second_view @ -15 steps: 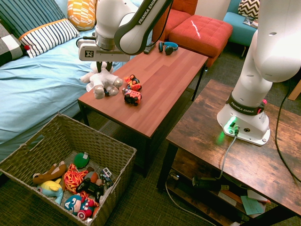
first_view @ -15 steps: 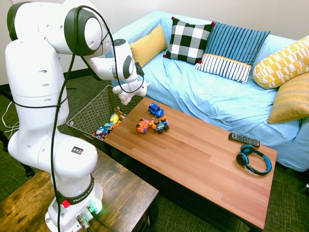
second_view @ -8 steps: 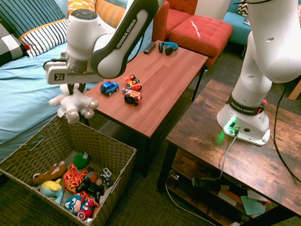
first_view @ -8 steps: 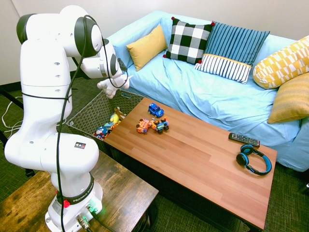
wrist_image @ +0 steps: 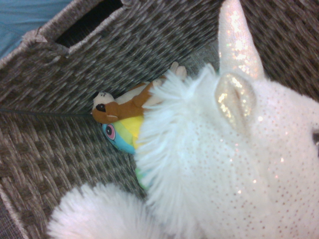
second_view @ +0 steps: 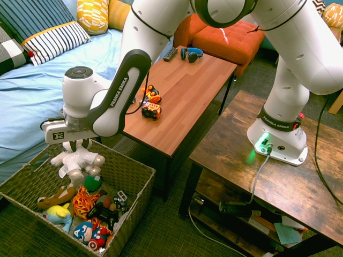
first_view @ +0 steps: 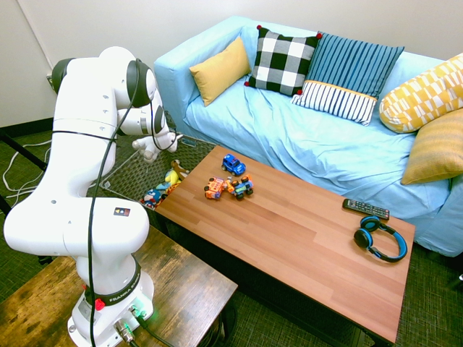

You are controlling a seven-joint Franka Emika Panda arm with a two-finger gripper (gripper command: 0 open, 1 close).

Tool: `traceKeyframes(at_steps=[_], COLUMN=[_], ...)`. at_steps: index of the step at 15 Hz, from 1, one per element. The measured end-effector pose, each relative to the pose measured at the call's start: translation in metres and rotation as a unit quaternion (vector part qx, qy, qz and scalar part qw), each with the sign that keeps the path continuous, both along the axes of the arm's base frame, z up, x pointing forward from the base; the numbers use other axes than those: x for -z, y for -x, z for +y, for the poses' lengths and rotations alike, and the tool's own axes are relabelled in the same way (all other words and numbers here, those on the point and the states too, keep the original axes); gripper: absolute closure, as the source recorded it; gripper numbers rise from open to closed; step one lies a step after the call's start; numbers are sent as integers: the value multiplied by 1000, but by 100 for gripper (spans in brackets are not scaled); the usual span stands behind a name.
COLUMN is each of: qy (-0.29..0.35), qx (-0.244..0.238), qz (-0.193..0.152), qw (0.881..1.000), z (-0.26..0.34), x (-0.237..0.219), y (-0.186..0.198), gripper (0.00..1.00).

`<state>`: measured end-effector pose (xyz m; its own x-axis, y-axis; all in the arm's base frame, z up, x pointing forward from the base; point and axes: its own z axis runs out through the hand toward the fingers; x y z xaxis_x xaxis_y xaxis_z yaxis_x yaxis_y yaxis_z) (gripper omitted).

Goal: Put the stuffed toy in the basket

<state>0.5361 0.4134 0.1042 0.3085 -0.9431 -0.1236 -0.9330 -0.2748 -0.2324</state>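
A light blue covered sofa (first_view: 260, 108) runs along the wall, a wood-topped counter (first_view: 289, 224) in front of it and a woven dark grey basket (second_view: 140, 199) on the floor by the counter's end. On the counter lie a blue toy car (first_view: 234, 165), an orange toy car (first_view: 215, 188), and, towards the other end, a black remote (first_view: 366, 209) and blue-and-black headphones (first_view: 381, 238).

The pincer (second_view: 78, 143) is closed on the stuffed toy (second_view: 76, 160), a white plush unicorn with a glittery horn (wrist_image: 238, 42). Its legs dangle, and it hangs over the basket at about the height of the rim, towards the sofa side. Below it the basket already holds a brown-and-white plush dog (second_view: 57, 197), a yellow-and-blue soft toy (second_view: 59, 213), a Captain America plush (second_view: 91, 234), a green ball-like toy (second_view: 92, 182) and a tangle of orange-red strands (second_view: 84, 203).

The task looks mostly done: the unicorn is picked up, clear of the counter and over the basket. What remains is to let it go, perhaps after lowering it a little further, and to draw the pincer away. A floppy leg could catch on the rim if the release comes too near the side.
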Motion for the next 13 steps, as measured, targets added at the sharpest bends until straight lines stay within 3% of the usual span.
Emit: traceKeyframes(at_steps=[13], qy=[-5], qx=[17], qz=[1], qw=[1000], z=[-14], x=[0], y=[-14], gripper=[0])
